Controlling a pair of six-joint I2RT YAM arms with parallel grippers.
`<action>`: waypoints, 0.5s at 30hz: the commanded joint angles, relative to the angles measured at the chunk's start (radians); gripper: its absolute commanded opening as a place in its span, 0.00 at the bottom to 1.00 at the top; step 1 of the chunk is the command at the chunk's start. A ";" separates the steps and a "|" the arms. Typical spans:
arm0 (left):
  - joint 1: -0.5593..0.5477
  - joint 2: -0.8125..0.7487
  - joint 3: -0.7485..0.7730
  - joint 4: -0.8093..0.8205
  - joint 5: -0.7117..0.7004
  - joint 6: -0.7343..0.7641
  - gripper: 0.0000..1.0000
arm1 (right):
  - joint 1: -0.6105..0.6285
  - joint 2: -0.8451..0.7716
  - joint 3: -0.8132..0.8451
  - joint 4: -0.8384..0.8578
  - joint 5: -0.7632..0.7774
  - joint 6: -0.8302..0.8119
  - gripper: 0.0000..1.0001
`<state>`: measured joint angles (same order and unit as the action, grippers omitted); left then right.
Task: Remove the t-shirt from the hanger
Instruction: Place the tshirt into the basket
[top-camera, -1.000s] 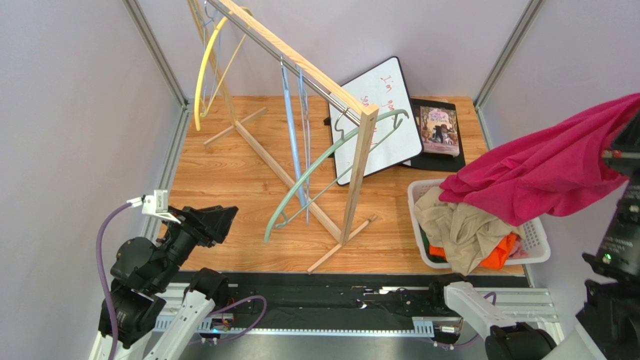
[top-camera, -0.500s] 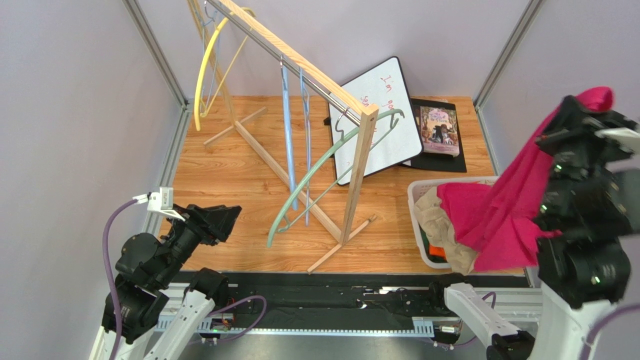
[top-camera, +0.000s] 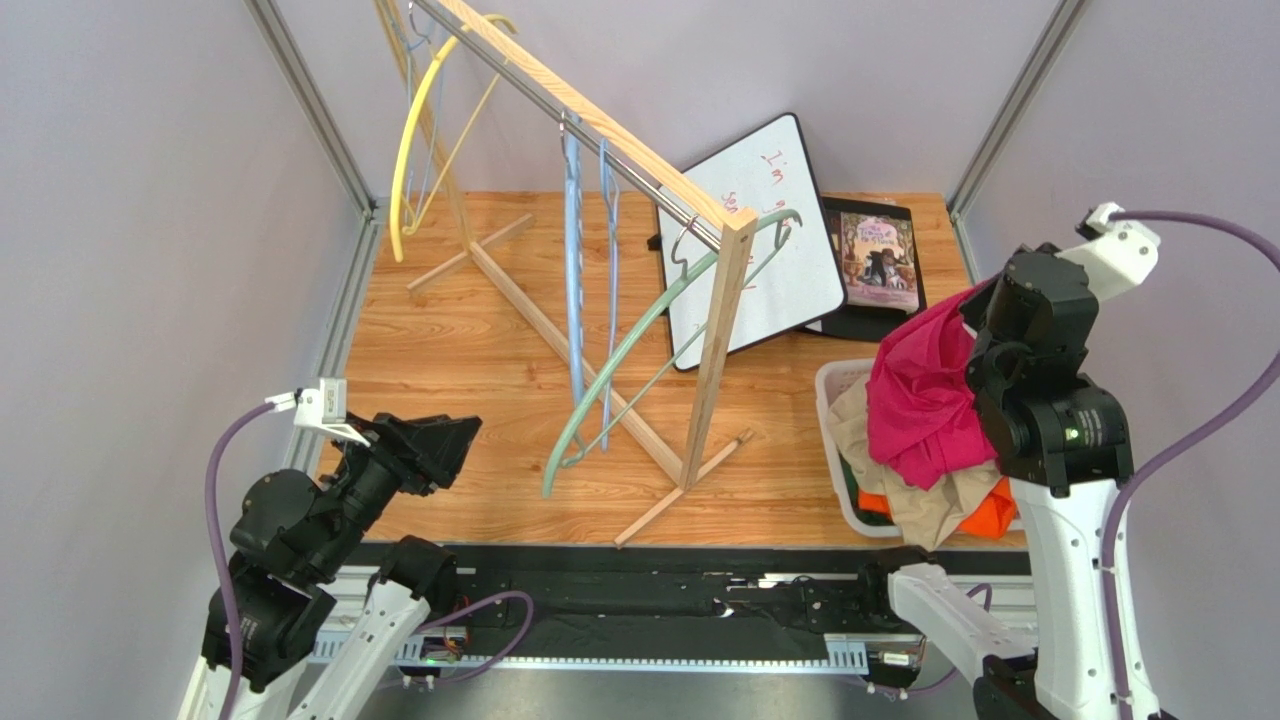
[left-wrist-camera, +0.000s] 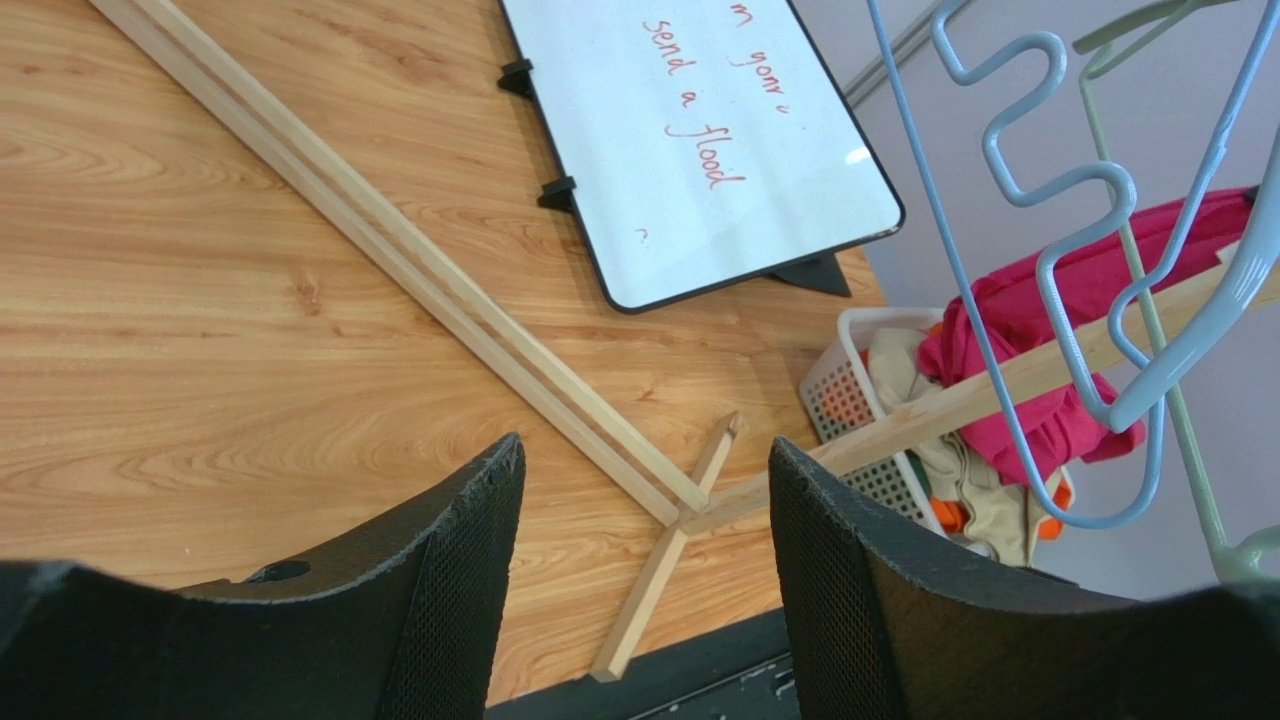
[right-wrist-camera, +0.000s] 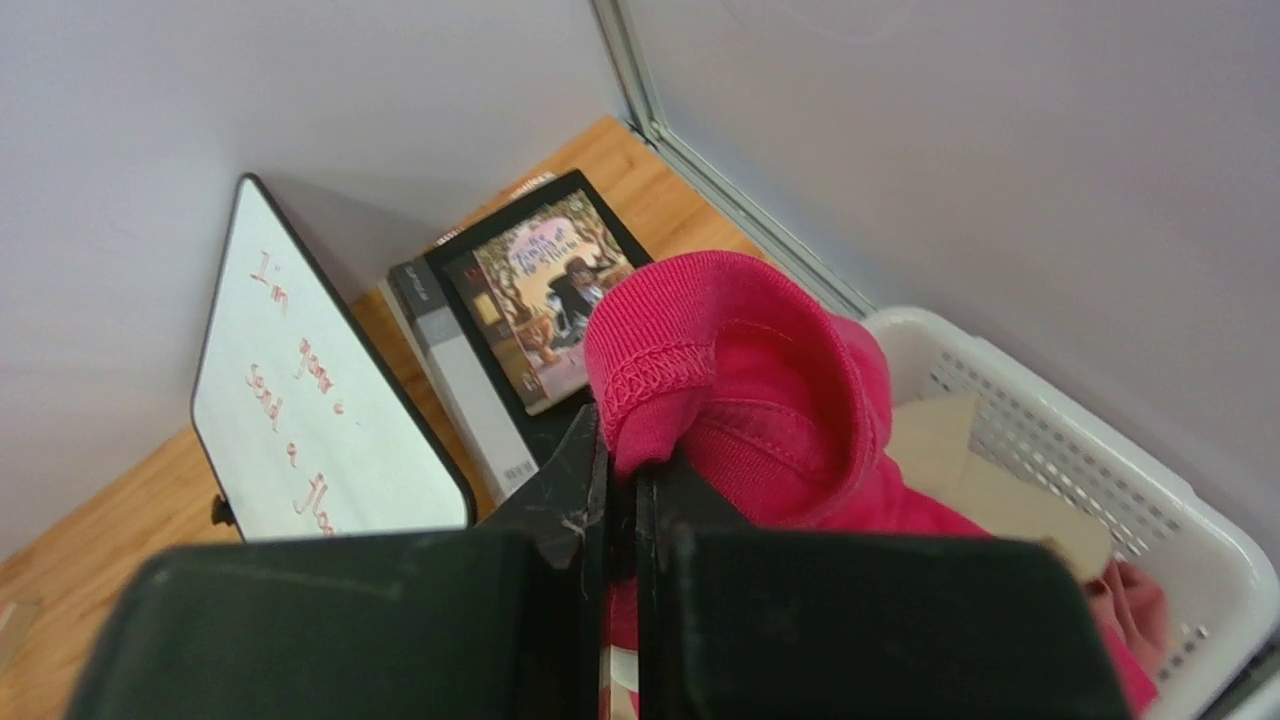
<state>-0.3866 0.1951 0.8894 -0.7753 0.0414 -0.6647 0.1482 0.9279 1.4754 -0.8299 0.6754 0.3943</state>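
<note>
The pink t-shirt (top-camera: 920, 402) hangs bunched from my right gripper (top-camera: 977, 323) over the white laundry basket (top-camera: 831, 393). In the right wrist view the gripper (right-wrist-camera: 622, 450) is shut on a fold of the t-shirt (right-wrist-camera: 736, 375). The pale green hanger (top-camera: 646, 338) hangs bare on the wooden rack (top-camera: 601, 128), near its front end. My left gripper (top-camera: 436, 443) is open and empty at the near left, over the wooden floor; its fingers (left-wrist-camera: 451, 585) frame the rack's foot (left-wrist-camera: 661, 540).
Blue hangers (top-camera: 586, 255) and a yellow hanger (top-camera: 409, 128) hang on the rack. A whiteboard (top-camera: 766, 225) and a book (top-camera: 878, 263) lean at the back right. The basket holds beige and orange clothes (top-camera: 932, 503). Frame posts stand at the corners.
My right arm has swung down and inward with the t-shirt, from spread high at the right edge to bunched over the basket. The green hanger sways slightly. The left arm has barely moved.
</note>
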 joint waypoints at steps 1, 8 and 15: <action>-0.001 0.003 0.000 0.022 0.005 0.024 0.66 | 0.001 -0.141 -0.082 -0.123 0.119 0.152 0.00; -0.001 0.036 -0.035 0.084 0.063 -0.010 0.65 | 0.001 -0.149 -0.243 -0.382 0.193 0.386 0.02; -0.001 0.000 -0.067 0.077 0.074 -0.038 0.65 | -0.016 -0.113 -0.548 -0.304 0.017 0.483 0.00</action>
<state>-0.3866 0.2153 0.8455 -0.7338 0.0849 -0.6769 0.1467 0.7940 1.0622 -1.1580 0.7795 0.7708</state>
